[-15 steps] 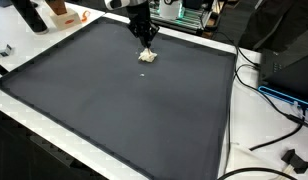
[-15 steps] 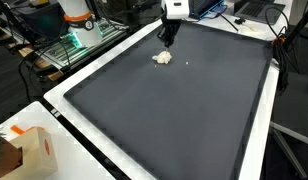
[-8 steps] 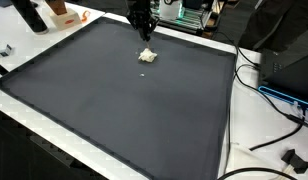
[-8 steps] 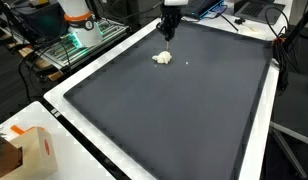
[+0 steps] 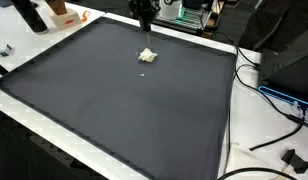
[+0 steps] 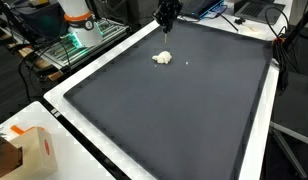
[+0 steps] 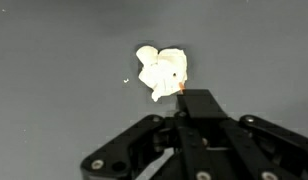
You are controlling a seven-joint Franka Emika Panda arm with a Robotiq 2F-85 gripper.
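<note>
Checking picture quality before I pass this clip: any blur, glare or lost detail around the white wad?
Wrist view: white wad slightly overexposed, its folds washed out; hand dark and soft-edged. Both exterior views: the white wad is tiny, with no detail; black mat evenly lit, with a faint sheen and no hard glare.

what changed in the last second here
The pincer rose from the crumpled white lump, which it was down at a second ago, and now hangs clear above it with a thin stick in its grip. The lump, the tiny white speck beside it and the dark mat stayed where they were.
</note>
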